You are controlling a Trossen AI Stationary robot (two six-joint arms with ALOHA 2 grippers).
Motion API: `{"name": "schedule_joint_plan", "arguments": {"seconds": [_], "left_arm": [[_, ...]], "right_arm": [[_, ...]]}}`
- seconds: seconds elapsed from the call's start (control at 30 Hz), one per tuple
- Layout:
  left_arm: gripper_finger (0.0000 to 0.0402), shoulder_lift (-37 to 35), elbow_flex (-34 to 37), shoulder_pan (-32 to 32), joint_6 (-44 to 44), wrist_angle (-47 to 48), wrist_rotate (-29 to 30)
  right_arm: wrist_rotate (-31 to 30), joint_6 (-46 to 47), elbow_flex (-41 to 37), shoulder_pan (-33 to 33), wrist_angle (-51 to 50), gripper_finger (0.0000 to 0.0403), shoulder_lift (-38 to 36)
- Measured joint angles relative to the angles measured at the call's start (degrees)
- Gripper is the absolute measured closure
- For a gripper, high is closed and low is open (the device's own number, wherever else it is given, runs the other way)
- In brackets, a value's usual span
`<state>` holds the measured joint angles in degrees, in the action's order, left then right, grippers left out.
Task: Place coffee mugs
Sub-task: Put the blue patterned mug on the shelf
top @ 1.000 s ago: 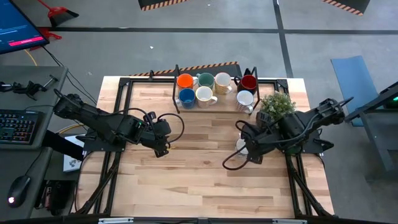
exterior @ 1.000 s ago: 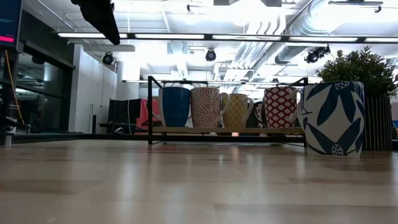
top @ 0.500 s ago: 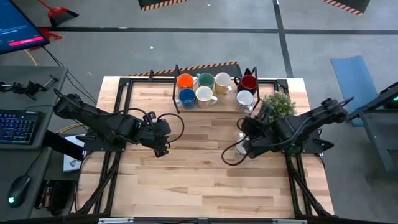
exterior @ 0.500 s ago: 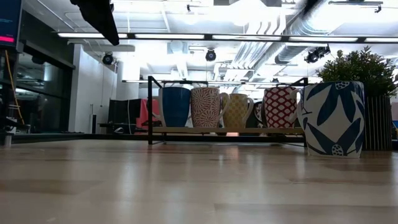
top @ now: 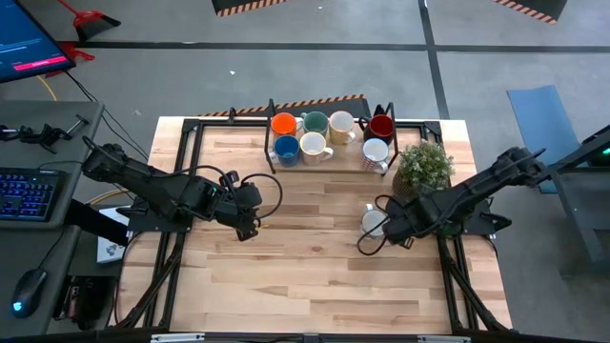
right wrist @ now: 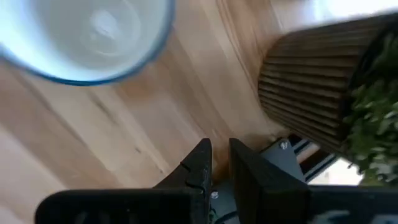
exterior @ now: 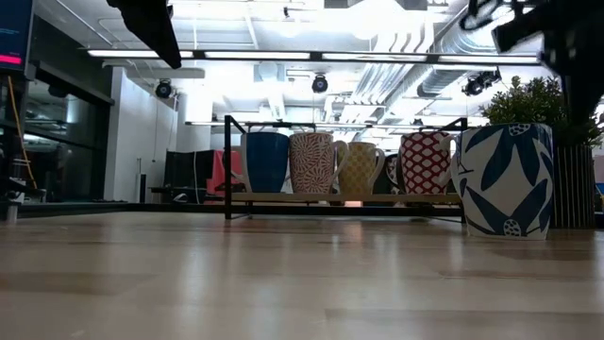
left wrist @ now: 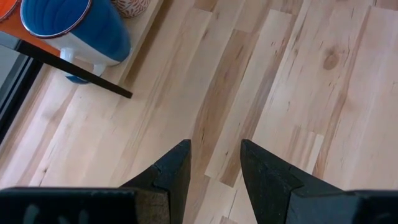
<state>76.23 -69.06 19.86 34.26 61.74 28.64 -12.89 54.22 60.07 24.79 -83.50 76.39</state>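
Note:
A white mug with a blue leaf pattern point(top: 373, 222) point(exterior: 505, 179) stands upright on its base on the table, right of the middle. My right gripper point(top: 395, 232) point(right wrist: 221, 158) hangs just to the mug's right, pointing steeply down, shut and holding nothing. The mug's blue rim point(right wrist: 87, 37) shows ahead of the fingers, apart from them. Several more mugs, among them orange point(top: 283, 123), teal point(top: 315, 122), dark red point(top: 381, 125) and blue point(top: 286, 147) point(left wrist: 74, 31), stand on the rack point(top: 271, 133) at the far edge. My left gripper point(top: 250, 217) point(left wrist: 214, 158) waits open above the table's left half.
A bushy plant in a ribbed dark pot point(top: 422, 164) point(right wrist: 311, 87) stands just beyond my right gripper, near the table's right edge. The rack's black frame point(exterior: 228, 165) rises at the far edge. Bare wood point(top: 305, 267) lies across the middle and near side.
My right gripper has come down and gone toward the table's right edge, off from above the leaf-pattern mug, turning as it went; its arm now shows in the low view. The mug has stayed where it was.

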Motion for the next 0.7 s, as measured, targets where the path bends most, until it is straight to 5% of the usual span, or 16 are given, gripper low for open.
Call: {"name": "schedule_joint_plan", "arguments": {"seconds": [0.33,0.7], "left_arm": [[0.0273,0.00,0.00,0.00,0.04,-0.21,0.00],[0.0273,0.00,0.00,0.00,-0.42,-0.38,0.02]], "right_arm": [[2.74,8.85,-7.85,-3.97,2.33,0.0371,0.45],[0.51,0.79,-5.61,-12.43,-0.37,0.0342,0.41]]}}
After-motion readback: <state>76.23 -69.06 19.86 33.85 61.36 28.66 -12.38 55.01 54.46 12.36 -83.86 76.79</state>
